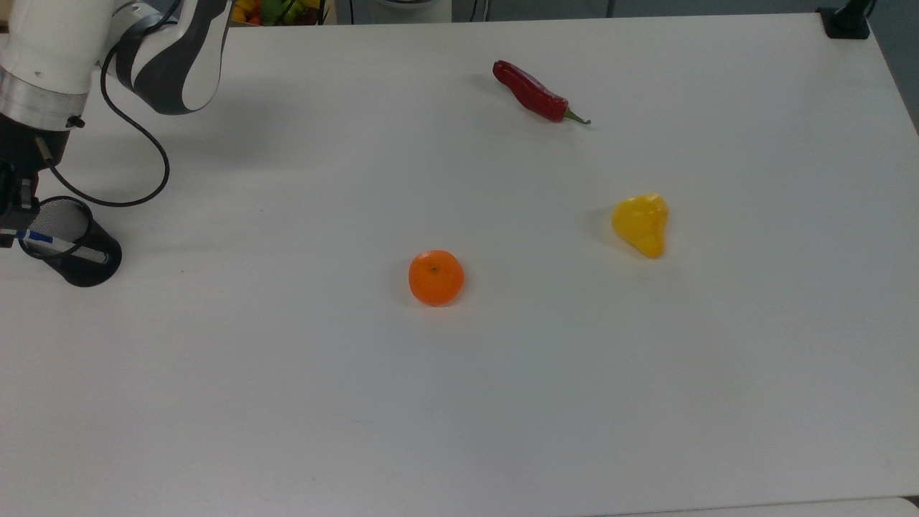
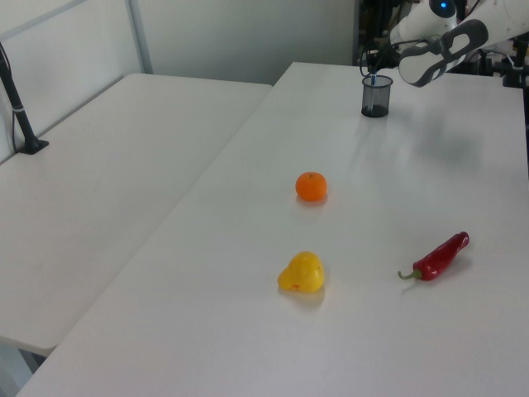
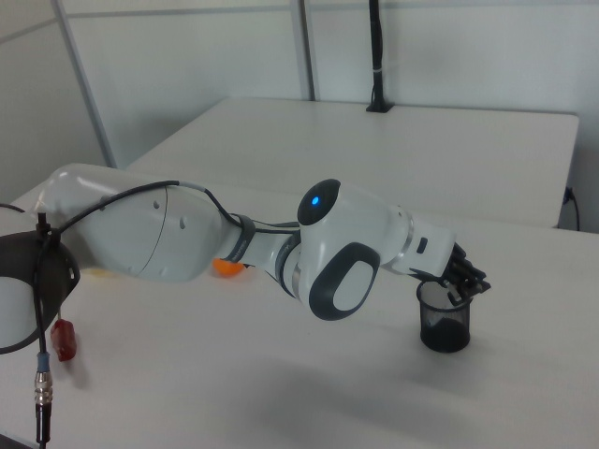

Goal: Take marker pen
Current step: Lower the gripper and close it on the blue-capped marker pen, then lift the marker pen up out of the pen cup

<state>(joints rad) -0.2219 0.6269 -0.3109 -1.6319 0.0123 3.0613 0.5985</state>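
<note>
The mesh cup [image 1: 72, 243] hides most of the marker pen [image 1: 37, 237].

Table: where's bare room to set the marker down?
The table is bare along the top view's bottom, below the orange, and on the top view's right past the yellow pepper. It is crowded at the mesh cup, under the gripper.

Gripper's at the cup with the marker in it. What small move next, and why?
Probably a slow, straight lift. The gripper sits at the rim of the mesh cup, at the marker leaning inside. A sideways pull could drag or tip the cup.
</note>
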